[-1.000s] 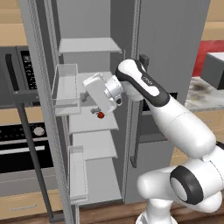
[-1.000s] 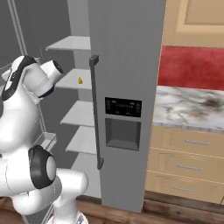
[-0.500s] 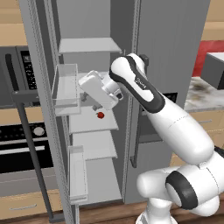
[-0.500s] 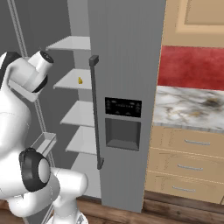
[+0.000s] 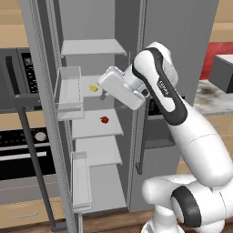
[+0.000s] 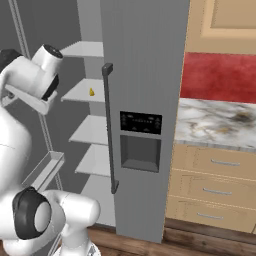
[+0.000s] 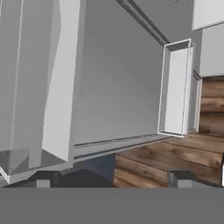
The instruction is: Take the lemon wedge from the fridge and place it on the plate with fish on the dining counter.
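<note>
Hovering open-jawed, gripper [image 7: 111,180] well away from lemon wedge [image 5: 93,88] on fridge [image 5: 91,45] shelf

The fridge [image 6: 145,75] has a brushed, matt grey metal look, with a glossy black dispenser panel [image 6: 141,123]. Its shelves [image 5: 96,123] look smooth pale plastic. The worktop [image 6: 215,122] is polished veined marble; the floor [image 7: 175,162] is dark grained wood.

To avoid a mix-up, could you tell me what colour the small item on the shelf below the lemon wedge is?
Red; the small item shows best in the left base view.
</note>
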